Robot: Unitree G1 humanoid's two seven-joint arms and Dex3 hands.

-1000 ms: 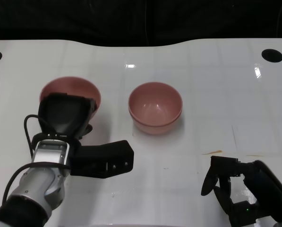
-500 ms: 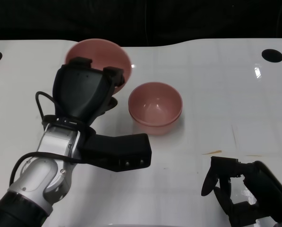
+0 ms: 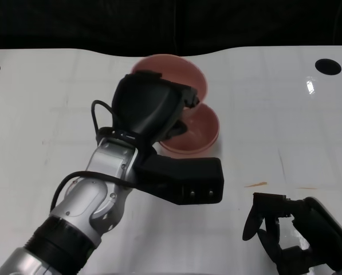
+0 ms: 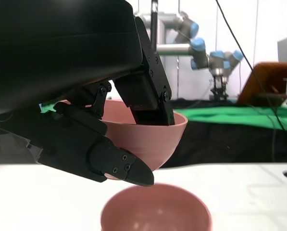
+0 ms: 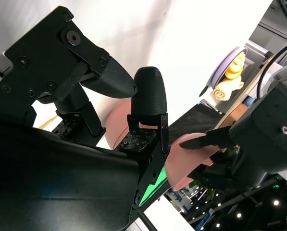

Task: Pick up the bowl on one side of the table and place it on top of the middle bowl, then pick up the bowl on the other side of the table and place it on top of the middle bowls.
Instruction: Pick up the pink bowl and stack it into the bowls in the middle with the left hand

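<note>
Left hand (image 3: 150, 106) grips a pink bowl (image 3: 182, 70) by its rim, fingers inside the bowl and thumb under the outside wall, plain in the left wrist view (image 4: 155, 137). The held bowl is lifted clear of the table (image 3: 56, 103) and hangs above and just behind the middle bowl (image 3: 196, 134), not touching it. In the head view the held bowl overlaps the far-left edge of the middle bowl, and the hand's black shell covers much of both. In the left wrist view the middle bowl (image 4: 155, 214) sits directly below the held one with a gap of white table between them. The held bowl looks roughly level, tilted slightly if at all.

The middle bowl stands upright on the table near its centre; whether it is one bowl or a stack cannot be told here.

Right hand (image 3: 285, 229) lies low at the near right corner of the table, well apart from both bowls, holding nothing, fingers curved and nearly closed. In the right wrist view its fingertips (image 5: 150, 91) stand nearly together with next to no space between them, and both pink bowls show blurred beyond.

A small brown streak (image 3: 255, 184) marks the table between the middle bowl and the right hand. A dark round hole (image 3: 329, 66) sits at the far right of the table.
</note>
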